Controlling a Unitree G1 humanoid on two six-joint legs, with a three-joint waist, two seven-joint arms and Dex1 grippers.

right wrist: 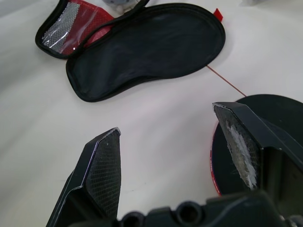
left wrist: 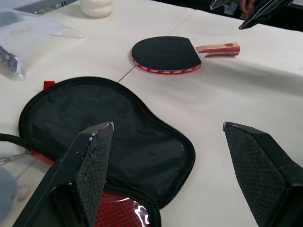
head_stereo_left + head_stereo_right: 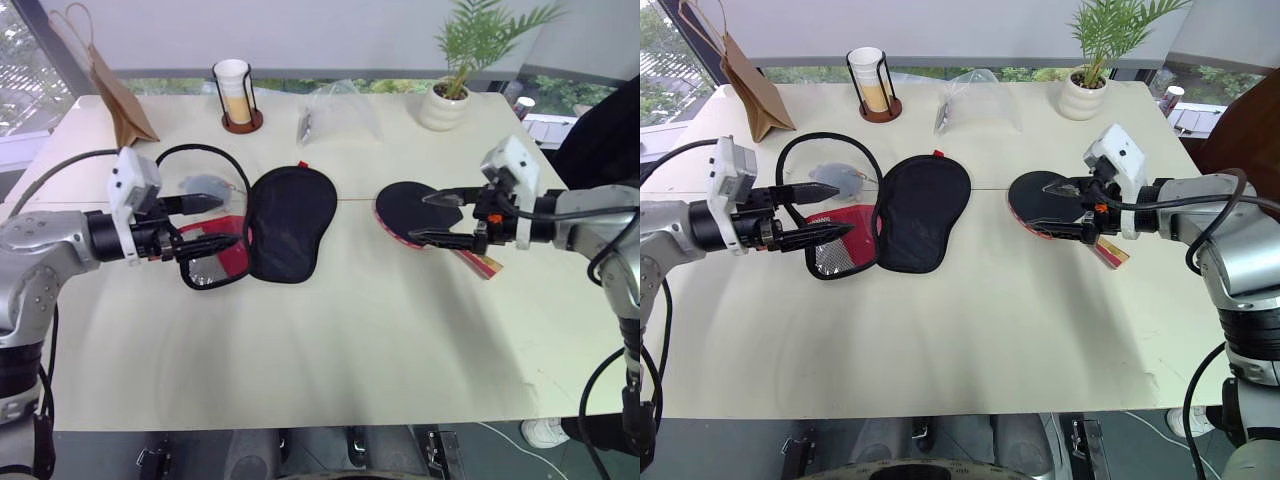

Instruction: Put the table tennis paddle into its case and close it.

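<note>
Paddle position decides the coming move: the round-bladed table tennis paddle (image 3: 418, 209) with black rubber face, red rim and striped wooden handle is seen flat on the pale surface (image 3: 330, 340), right of centre, its long axis running from the blade out right and nearer to the handle. Just above it the right pincer (image 3: 440, 217) hangs wide and empty, clearly the nearer one. Well to the left, the black fabric paddle-shaped case (image 3: 285, 222) lies unzipped and spread open, with the left pincer (image 3: 208, 220) beside it, equally wide and empty.

Bare table (image 3: 350, 330) between case (image 3: 290, 222), paddle (image 3: 408, 208)
</note>
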